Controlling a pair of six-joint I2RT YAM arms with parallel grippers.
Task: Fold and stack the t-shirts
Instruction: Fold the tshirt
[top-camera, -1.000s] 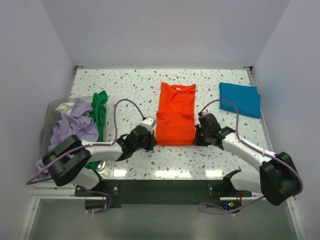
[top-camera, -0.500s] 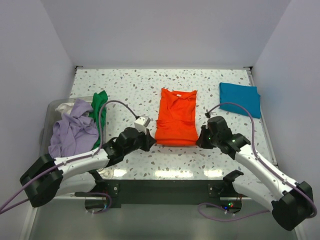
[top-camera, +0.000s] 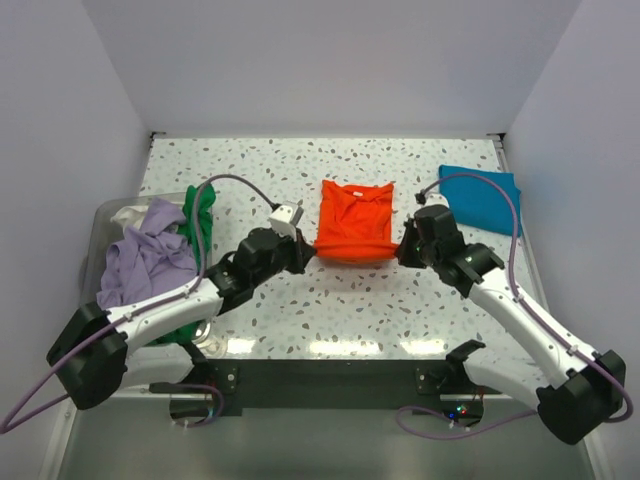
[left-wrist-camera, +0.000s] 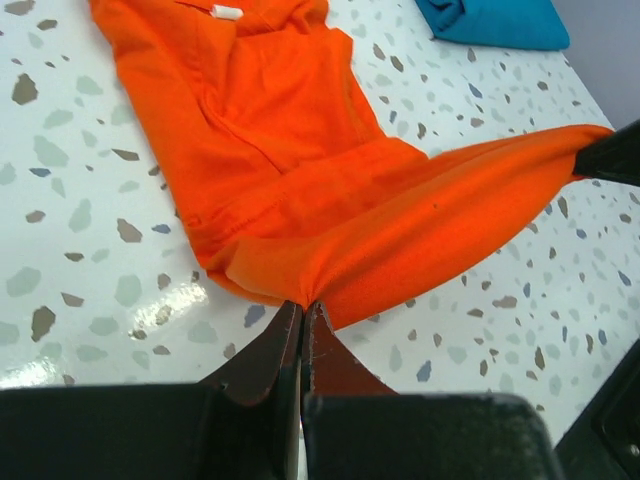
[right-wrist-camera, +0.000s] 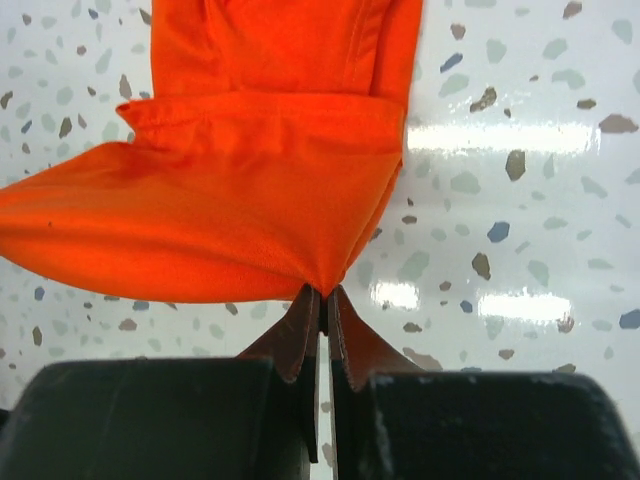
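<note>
The bright orange t-shirt (top-camera: 354, 220) lies in the middle of the table, collar at the far end. Its near hem is lifted and carried over the lower half. My left gripper (top-camera: 304, 252) is shut on the hem's left corner (left-wrist-camera: 300, 296). My right gripper (top-camera: 405, 247) is shut on the hem's right corner (right-wrist-camera: 324, 284). The hem stretches taut between them, above the table. A folded teal-blue t-shirt (top-camera: 482, 196) lies at the far right, also in the left wrist view (left-wrist-camera: 490, 22). Green (top-camera: 200, 222), lavender (top-camera: 146, 258) and whitish (top-camera: 128, 213) t-shirts are heaped at the left.
The heap sits in a grey bin (top-camera: 100, 225) at the table's left edge. White walls close the table on three sides. Both arms' cables arc above the table beside the orange shirt.
Both grippers have moved away from me with the orange shirt's near hem, lifting it and folding it over the lower half. The shirt now looks shorter.
</note>
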